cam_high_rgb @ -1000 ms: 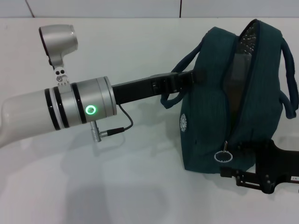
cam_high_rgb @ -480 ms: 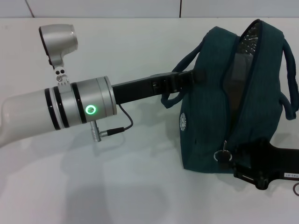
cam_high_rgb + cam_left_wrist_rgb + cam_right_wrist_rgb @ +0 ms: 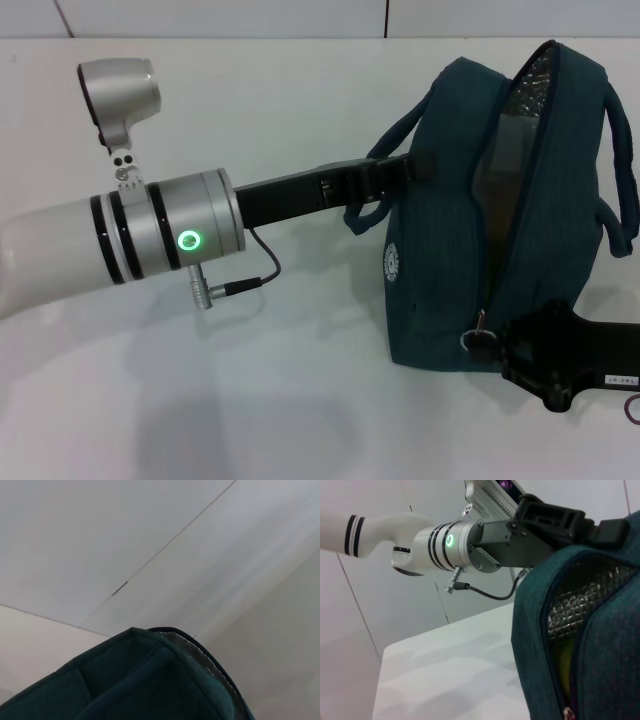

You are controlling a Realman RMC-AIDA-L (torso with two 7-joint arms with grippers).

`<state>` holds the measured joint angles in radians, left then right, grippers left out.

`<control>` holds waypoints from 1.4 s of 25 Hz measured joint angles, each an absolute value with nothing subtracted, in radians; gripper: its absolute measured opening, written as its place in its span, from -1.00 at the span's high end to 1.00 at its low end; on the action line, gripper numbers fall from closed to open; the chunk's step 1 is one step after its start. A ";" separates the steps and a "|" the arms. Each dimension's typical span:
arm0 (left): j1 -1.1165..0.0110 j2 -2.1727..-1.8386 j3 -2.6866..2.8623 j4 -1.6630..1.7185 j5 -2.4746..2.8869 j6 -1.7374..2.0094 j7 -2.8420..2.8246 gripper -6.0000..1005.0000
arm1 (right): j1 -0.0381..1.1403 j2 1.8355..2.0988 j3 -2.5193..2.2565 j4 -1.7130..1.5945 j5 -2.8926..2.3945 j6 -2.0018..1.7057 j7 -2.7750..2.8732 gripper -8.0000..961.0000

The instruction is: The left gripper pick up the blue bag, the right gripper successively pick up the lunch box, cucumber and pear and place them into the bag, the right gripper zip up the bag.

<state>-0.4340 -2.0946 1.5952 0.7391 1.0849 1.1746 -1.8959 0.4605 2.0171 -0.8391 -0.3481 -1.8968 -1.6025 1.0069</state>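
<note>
The blue bag [image 3: 445,230] stands on the white table, its top zipper gaping and the silvery lining [image 3: 528,78] showing. From the left, my left gripper [image 3: 418,165] is shut on the bag's upper side by the near handle. My right gripper [image 3: 484,344] sits at the bag's lower front corner, with its fingertips closed over the zipper pull. Through the gap in the right wrist view, a yellow-green shape [image 3: 564,666] lies inside the bag [image 3: 535,630]; I cannot tell whether it is the pear or the cucumber. The lunch box is hidden.
The white table [image 3: 300,400] spreads out to the left of and in front of the bag. My left arm's silver wrist with its green ring light [image 3: 187,240] and a dangling cable [image 3: 262,272] reaches across it. A pale wall stands behind.
My right gripper has closed at the zipper pull, and part of the ring still shows. The left arm shifted slightly; the bag stayed put.
</note>
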 joint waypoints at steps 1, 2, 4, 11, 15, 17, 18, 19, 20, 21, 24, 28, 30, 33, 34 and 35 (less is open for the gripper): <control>-0.433 -2.094 1.595 0.740 1.085 1.175 -1.895 0.81 | 0.459 2.016 -0.838 -0.348 -1.897 -1.605 1.007 0.97; -0.433 -2.094 1.595 0.741 1.085 1.175 -1.894 0.81 | 0.456 2.015 -0.837 -0.349 -1.897 -1.609 1.008 0.97; -0.433 -2.094 1.595 0.741 1.085 1.175 -1.892 0.81 | 0.447 2.011 -0.836 -0.359 -1.896 -1.627 1.010 0.97; -0.431 -2.094 1.593 0.741 1.083 1.179 -1.882 0.81 | 0.355 2.010 -0.831 -0.483 -1.859 -1.724 1.012 0.97; -0.431 -2.094 1.590 0.741 1.082 1.186 -1.881 0.81 | 0.345 2.008 -0.831 -0.488 -1.814 -1.741 1.008 0.97; -0.431 -2.094 1.590 0.741 1.082 1.187 -1.881 0.81 | 0.345 2.008 -0.830 -0.489 -1.797 -1.745 1.005 0.97; -0.432 -2.094 1.590 0.741 1.082 1.188 -1.881 0.81 | 0.346 2.009 -0.830 -0.489 -1.792 -1.747 1.005 0.97; -0.432 -2.094 1.590 0.741 1.082 1.188 -1.881 0.81 | 0.348 2.010 -0.832 -0.489 -1.783 -1.748 1.005 0.97; -0.432 -2.094 1.589 0.741 1.082 1.189 -1.881 0.81 | 0.352 2.011 -0.834 -0.489 -1.772 -1.750 1.005 0.97; -0.432 -2.094 1.588 0.741 1.082 1.189 -1.881 0.81 | 0.355 2.012 -0.836 -0.489 -1.762 -1.753 1.004 0.97; -0.433 -2.094 1.585 0.741 1.081 1.189 -1.880 0.81 | 0.367 2.013 -0.840 -0.490 -1.713 -1.772 1.001 0.97; -0.432 -2.094 1.582 0.740 1.065 1.191 -1.867 0.81 | 0.389 2.014 -0.841 -0.490 -1.682 -1.781 1.001 0.97; -0.428 -2.094 1.582 0.737 1.046 1.196 -1.850 0.81 | 0.401 2.014 -0.841 -0.489 -1.679 -1.782 1.001 0.97; -0.417 -2.094 1.581 0.738 1.031 1.201 -1.831 0.81 | 0.415 2.014 -0.841 -0.485 -1.678 -1.779 0.994 0.97; -0.414 -2.094 1.580 0.740 1.030 1.202 -1.829 0.81 | 0.420 2.014 -0.841 -0.483 -1.678 -1.778 0.991 0.97; -0.411 -2.093 1.577 0.741 1.030 1.205 -1.828 0.81 | 0.430 2.014 -0.841 -0.480 -1.677 -1.776 0.985 0.97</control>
<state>-0.4114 -2.0933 1.5766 0.7410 1.0298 1.2055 -1.8282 0.4300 2.0142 -0.8406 -0.4804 -1.6772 -1.7762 0.9846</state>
